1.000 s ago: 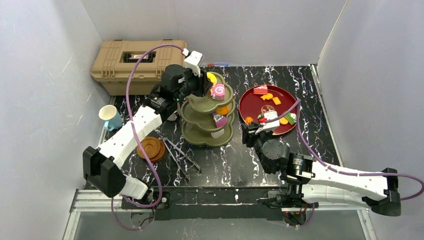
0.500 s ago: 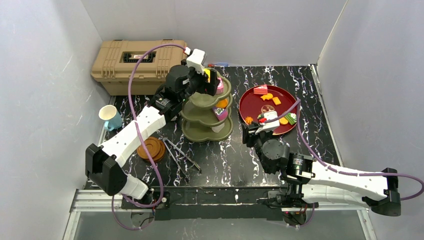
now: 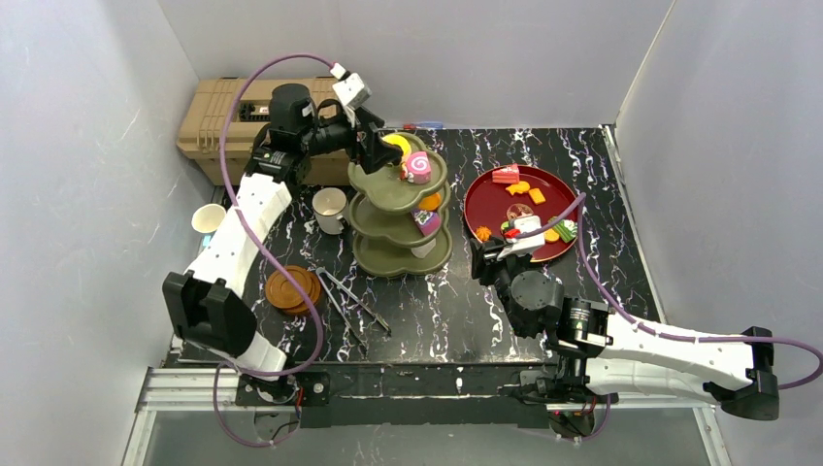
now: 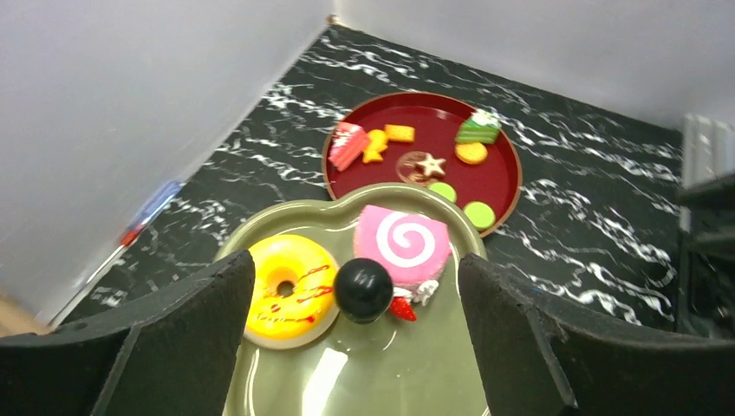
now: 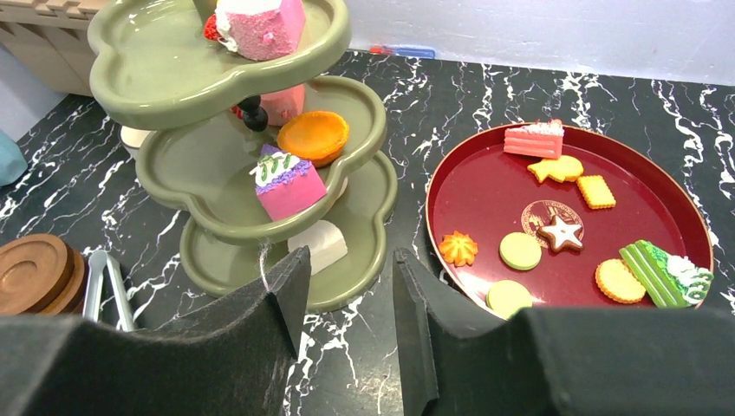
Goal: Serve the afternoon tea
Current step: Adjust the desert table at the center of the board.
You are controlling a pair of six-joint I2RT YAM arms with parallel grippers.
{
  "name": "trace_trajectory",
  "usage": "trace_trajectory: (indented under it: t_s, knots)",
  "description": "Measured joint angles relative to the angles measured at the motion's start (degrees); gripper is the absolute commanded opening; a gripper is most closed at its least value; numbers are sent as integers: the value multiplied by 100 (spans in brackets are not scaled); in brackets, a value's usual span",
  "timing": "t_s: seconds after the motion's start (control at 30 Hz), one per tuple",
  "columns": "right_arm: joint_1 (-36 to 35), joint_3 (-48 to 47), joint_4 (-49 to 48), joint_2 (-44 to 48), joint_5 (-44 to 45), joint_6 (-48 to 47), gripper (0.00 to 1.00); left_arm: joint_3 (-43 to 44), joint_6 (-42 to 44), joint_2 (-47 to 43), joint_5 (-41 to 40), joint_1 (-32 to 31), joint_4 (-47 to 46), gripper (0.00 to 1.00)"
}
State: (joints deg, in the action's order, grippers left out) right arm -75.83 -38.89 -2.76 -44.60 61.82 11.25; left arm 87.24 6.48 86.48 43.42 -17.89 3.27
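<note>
Above the top tier of the stand (image 3: 383,262), the left gripper (image 3: 373,148) hangs with jaws spread wide and nothing in them. Yellow donut (image 4: 282,290) and pink swirl roll (image 4: 403,243) sit on that tier, either side of the black knob (image 4: 362,289). Right gripper (image 5: 348,286) hovers well above the table, to the right of the stand, jaws about half apart, empty. More pastries are on the red plate (image 3: 490,209). The white mug (image 3: 330,207) is just left of the stand. My read: the left gripper should close on the knob now. The knob lines up between the fingers, so a sideways drag could tip the stand.
</note>
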Motion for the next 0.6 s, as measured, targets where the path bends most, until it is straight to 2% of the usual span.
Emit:
trace_trajectory:
  t_s: [0.13,0.27,0.4,0.53,0.6]
  knots:
    - [0,0,2,0,2,39,49,376,553,409,905,81,570,77]
    - [0,0,2,0,22,63,49,411,857,603,1357,24,855,65]
    - [0,0,2,0,50,79,49,407,1012,610,1429,-7,911,52]
    - [0,0,2,-2,66,85,49,358,1117,610,1362,-63,828,48]
    - [0,0,2,-9,68,85,49,280,1158,608,1287,-118,715,43]
